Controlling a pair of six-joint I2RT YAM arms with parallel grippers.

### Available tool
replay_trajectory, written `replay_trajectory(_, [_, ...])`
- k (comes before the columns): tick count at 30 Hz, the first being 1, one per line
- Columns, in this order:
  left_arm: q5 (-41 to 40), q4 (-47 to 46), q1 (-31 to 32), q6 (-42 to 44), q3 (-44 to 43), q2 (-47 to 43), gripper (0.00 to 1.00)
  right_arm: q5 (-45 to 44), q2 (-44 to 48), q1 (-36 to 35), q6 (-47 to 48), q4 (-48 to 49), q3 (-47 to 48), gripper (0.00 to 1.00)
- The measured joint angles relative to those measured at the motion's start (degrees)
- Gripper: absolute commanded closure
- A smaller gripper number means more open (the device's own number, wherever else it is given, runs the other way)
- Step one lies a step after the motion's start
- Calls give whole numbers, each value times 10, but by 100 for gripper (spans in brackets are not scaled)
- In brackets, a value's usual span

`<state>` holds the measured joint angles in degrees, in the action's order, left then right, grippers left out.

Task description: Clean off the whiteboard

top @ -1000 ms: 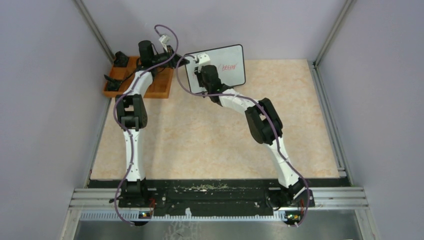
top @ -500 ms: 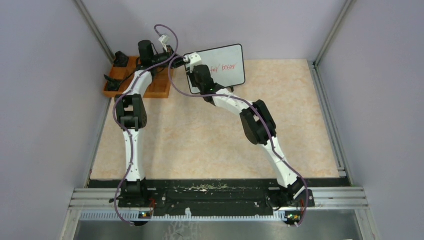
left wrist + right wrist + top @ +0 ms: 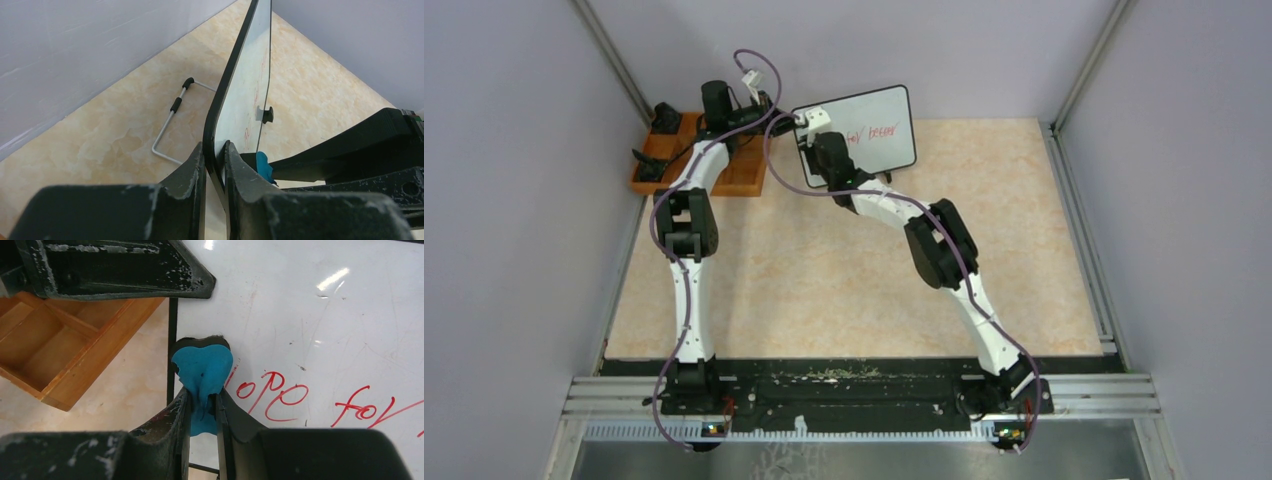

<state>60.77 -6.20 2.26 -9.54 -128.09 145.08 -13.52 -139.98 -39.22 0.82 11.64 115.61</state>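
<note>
Whiteboard [image 3: 889,110] edge pinched in left hand [image 3: 214,150], right hand [image 3: 202,397] gripping blue eraser [image 3: 202,365], eraser unseen from above.

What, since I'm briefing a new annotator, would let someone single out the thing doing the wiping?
Find the whiteboard standing at the back, beside the orange wooden tray. At its left edge, the fingers of the right gripper pinch a small blue wiper, just left of the red handwriting. It is the only blue thing in view.
</note>
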Motion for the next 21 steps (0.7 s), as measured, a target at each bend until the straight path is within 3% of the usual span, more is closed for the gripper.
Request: replay_trajectory(21, [-5,10,1,6,-3,0,100,0,56,85,3,21,-74,100])
